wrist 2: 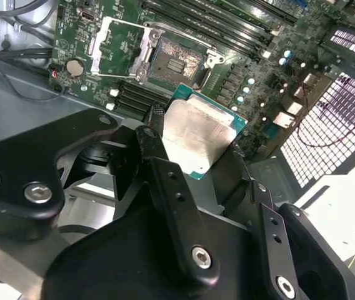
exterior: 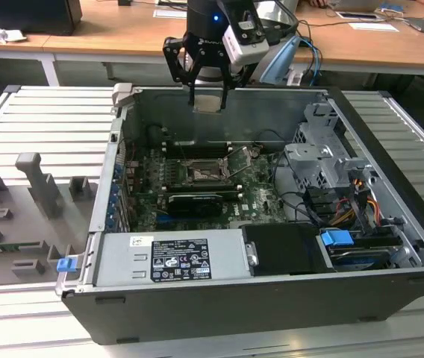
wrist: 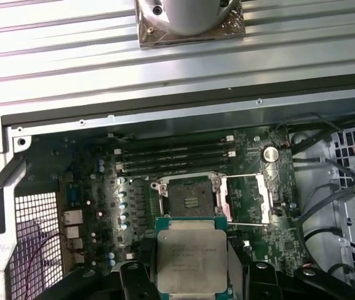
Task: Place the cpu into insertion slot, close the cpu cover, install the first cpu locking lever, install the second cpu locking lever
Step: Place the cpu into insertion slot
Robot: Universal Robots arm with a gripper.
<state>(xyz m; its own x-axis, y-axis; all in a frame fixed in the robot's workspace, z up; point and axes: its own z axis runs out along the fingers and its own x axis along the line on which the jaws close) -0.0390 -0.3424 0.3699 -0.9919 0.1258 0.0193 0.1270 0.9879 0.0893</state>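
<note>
My gripper [exterior: 210,101] hangs above the rear wall of the open computer case, shut on the cpu [exterior: 210,104]. In both wrist views the cpu [wrist 2: 196,134] [wrist: 190,257] is a pale silvery square on a green base, clamped flat between the black fingers [wrist 2: 154,145]. The insertion slot [exterior: 200,173] [wrist 2: 176,61] [wrist: 189,200] lies open on the green board [exterior: 260,195], dark in the centre, well below the chip and apart from it. The cpu cover [exterior: 238,159] [wrist 2: 116,45] [wrist: 246,199] stands flipped open beside the slot.
Long black memory slots [wrist: 174,156] run beside the socket. A drive cage [exterior: 318,160] with cables fills the case at the exterior view's right. The power supply [exterior: 171,257] sits along the front. Grey fixtures [exterior: 36,183] stand on the ribbed table [exterior: 40,123] at the exterior view's left.
</note>
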